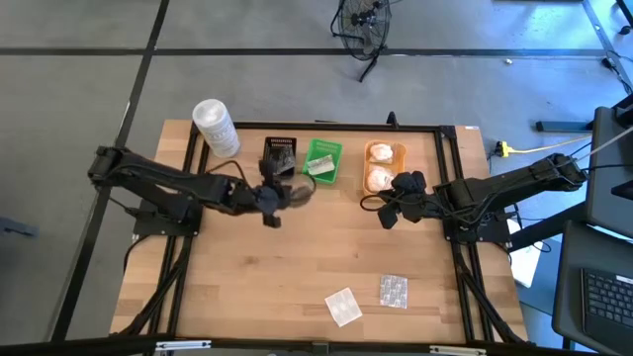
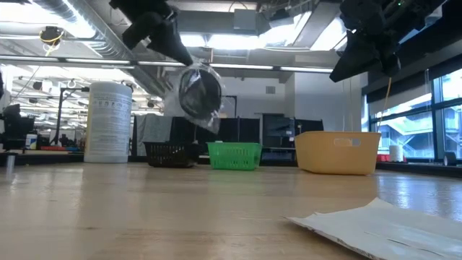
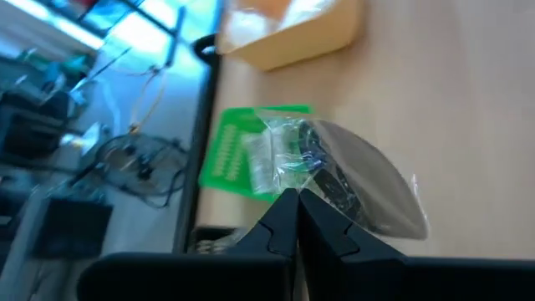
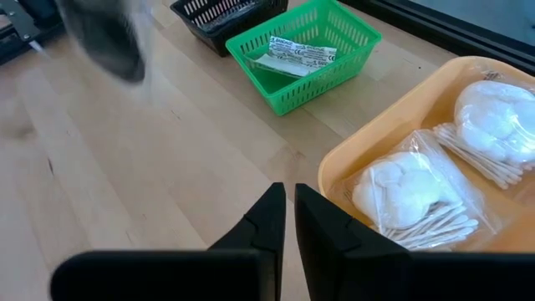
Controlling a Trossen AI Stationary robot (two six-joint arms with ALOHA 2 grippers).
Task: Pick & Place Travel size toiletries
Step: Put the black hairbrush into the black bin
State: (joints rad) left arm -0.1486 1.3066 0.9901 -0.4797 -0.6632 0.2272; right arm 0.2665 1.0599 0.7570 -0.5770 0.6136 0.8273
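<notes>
My left gripper (image 1: 274, 201) is shut on a black round pad in clear wrap (image 1: 298, 193), high above the table just near of the black tray (image 1: 280, 153) and the green tray (image 1: 323, 158). The low view shows the pad (image 2: 199, 94) hanging in the air. My right gripper (image 1: 389, 208) is shut and holds nothing, just near of the orange tray (image 1: 384, 166). That tray holds two white clear-wrapped bundles (image 4: 407, 191). Flat sachets (image 4: 292, 55) lie in the green tray. A white sachet (image 1: 343, 306) and a silvery blister pack (image 1: 393, 290) lie flat near the table's near edge. My left gripper pinches the clear wrap (image 3: 284, 171) at the edge of the black round pad (image 3: 361, 182) between its two fingertips. In the low view the fingers (image 2: 173, 45) slant down at it from above. The pad hangs tilted below them, lifted clear of the table.
A tall white tub (image 1: 215, 127) stands at the far left corner, beside the black tray. The three trays sit in a row along the far edge. Bare wood lies between the arms and toward the near edge (image 1: 247, 287).
</notes>
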